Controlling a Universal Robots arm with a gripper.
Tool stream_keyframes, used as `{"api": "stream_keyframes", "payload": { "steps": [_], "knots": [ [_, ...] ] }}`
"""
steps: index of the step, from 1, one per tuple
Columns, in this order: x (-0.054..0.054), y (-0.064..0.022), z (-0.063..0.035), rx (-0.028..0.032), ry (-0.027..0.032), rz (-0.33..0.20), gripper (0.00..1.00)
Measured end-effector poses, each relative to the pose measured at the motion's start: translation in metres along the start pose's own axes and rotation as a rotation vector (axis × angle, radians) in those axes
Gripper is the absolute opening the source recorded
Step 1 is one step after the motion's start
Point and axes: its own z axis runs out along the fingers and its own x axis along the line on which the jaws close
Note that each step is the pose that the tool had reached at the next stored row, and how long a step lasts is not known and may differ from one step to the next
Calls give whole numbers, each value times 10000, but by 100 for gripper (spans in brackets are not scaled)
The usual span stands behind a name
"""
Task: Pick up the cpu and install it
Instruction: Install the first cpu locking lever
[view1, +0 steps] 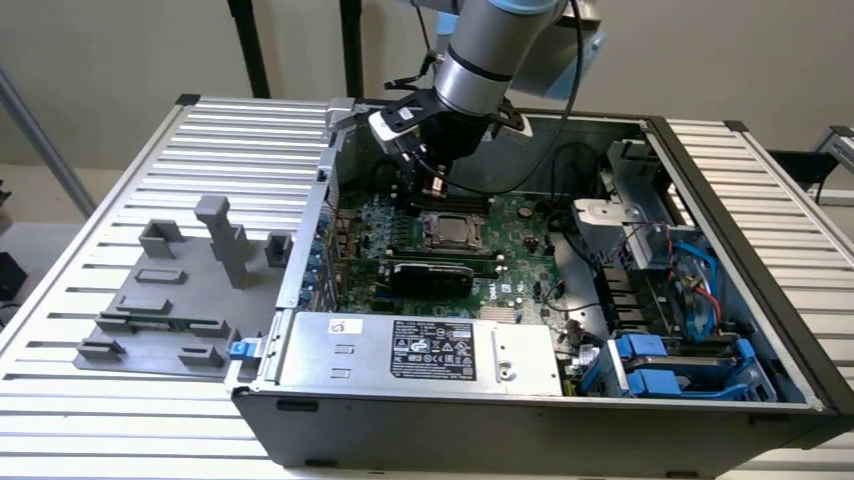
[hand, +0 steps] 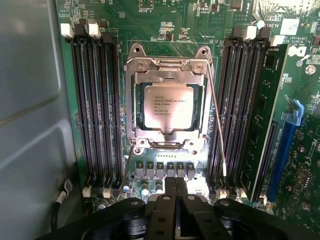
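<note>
In the wrist view most of the hand (hand: 175, 186) is cut off by the picture's edge. I can see two dark fingers (hand: 167, 200) that are pressed together, with nothing between them, so the hand is closed and empty. It hangs over the motherboard (hand: 165, 30), near the socket but not touching it. There is one cpu (hand: 167, 107), and it lies flat inside the one metal socket frame (hand: 167, 67). Its silvery top with small printed text faces up, and its edges are covered by the frame. Two thin metal levers run slanted from the frame, but I cannot tell if they are latched. There are two banks of black memory slots (hand: 95, 105), one on each side of the socket. The slots in each bank are hard to count exactly. Between the socket and the fingers stands one row of small grey square parts (hand: 165, 169), six as far as I can count. One blue slot (hand: 287, 145) is in view at the right. In the exterior view one open computer case (view1: 534, 440) stands on the ribbed metal bench (view1: 240, 140), and the arm (view1: 487, 50) reaches down into it and hides part of the board behind it. Toward the exterior view's left lies one grey fixture plate (view1: 154, 325) with several blocks. Inside the case I see one power supply (view1: 420, 350) and two blue drive carriers (view1: 654, 365).
</note>
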Motion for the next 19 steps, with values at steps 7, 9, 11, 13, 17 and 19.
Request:
{"api": "stream_keyframes", "payload": {
  "steps": [7, 9, 11, 13, 17, 19],
  "knots": [
    [-16, -111, 32, 0, 45, 94, 11],
    [-17, -130, 34, 1, 108, 161, 11],
    [-17, -137, 29, 3, 209, 317, 11],
    [-17, -141, 21, 3, 331, 463, 11],
    [-18, -150, 6, 7, 587, 757, 11],
    [-20, -151, 5, 8, 689, 892, 11]
  ]
}}
